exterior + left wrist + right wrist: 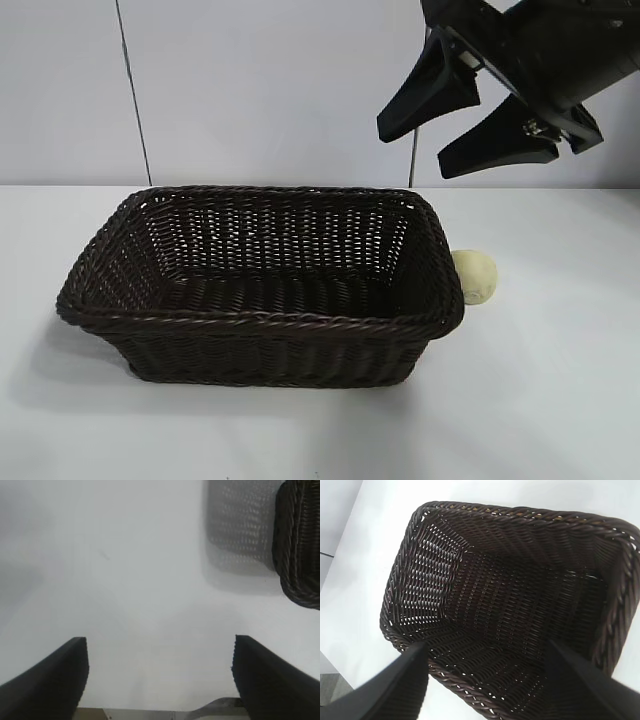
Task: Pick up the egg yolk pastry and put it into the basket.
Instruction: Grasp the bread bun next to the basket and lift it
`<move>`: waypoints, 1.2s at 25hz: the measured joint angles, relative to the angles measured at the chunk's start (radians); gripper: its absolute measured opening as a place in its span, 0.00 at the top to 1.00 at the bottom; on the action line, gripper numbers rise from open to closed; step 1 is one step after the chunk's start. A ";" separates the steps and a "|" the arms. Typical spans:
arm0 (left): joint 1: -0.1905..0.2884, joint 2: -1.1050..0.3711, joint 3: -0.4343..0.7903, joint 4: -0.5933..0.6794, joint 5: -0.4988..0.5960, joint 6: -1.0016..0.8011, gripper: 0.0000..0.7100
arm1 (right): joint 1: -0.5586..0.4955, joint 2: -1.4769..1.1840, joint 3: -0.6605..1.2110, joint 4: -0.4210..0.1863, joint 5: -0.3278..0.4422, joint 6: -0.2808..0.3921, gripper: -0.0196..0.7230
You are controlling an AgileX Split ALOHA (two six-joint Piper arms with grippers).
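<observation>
The dark woven basket (pixel 260 285) stands in the middle of the white table. The pale yellow egg yolk pastry (pixel 476 277) lies on the table, touching the basket's right end wall on the outside. My right gripper (pixel 425 145) hangs open and empty high above the basket's right end, up and left of the pastry. In the right wrist view the basket's inside (pixel 520 610) lies below that gripper (pixel 485 665); the pastry is out of that view. My left gripper (pixel 160 655) is open and empty over bare table, with a corner of the basket (pixel 299 545) off to one side.
The white table (pixel 560 380) runs on around the basket. A pale wall with two thin dark vertical lines (pixel 133 90) stands behind. The basket's shadow (pixel 240 535) falls on the table in the left wrist view.
</observation>
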 joint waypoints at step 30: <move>0.000 -0.807 0.595 -0.071 -0.116 0.002 0.20 | 0.000 0.000 0.000 -0.004 0.019 0.000 0.32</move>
